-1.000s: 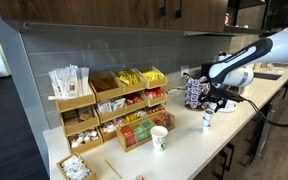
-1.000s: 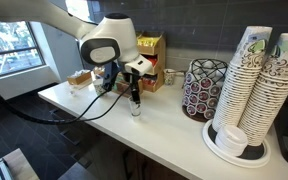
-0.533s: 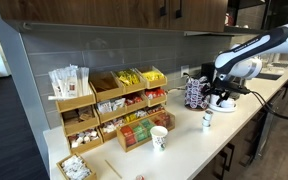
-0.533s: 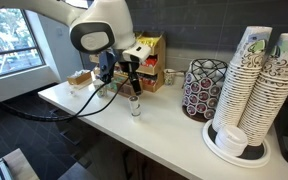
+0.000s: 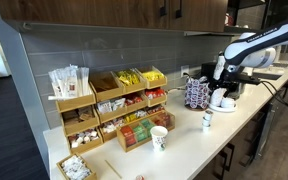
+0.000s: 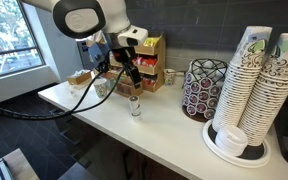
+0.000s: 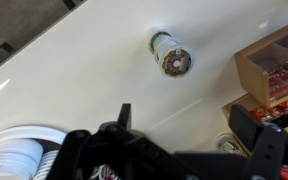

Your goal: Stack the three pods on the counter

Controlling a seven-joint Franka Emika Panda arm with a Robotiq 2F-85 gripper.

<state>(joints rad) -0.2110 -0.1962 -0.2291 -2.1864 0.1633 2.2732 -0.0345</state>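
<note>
The pods stand in one small upright stack on the pale counter (image 5: 184, 152), seen in both exterior views (image 5: 207, 121) (image 6: 135, 106). The wrist view shows the stack (image 7: 171, 58) from above, with its dark top and whitish sides. My gripper (image 5: 224, 83) (image 6: 132, 72) hangs well above the stack and apart from it. In the wrist view its two dark fingers (image 7: 189, 125) are spread wide with nothing between them.
A tiered wooden snack organiser (image 5: 114, 105) (image 6: 149, 62) lines the back wall. A white paper cup (image 5: 159, 137) stands in front of it. A wire pod carousel (image 5: 196, 92) (image 6: 204, 88) and tall stacks of paper cups (image 6: 256, 80) stand further along the counter.
My gripper has risen straight up from the pod stack and now hangs clear of it. The stack has stayed in place.
</note>
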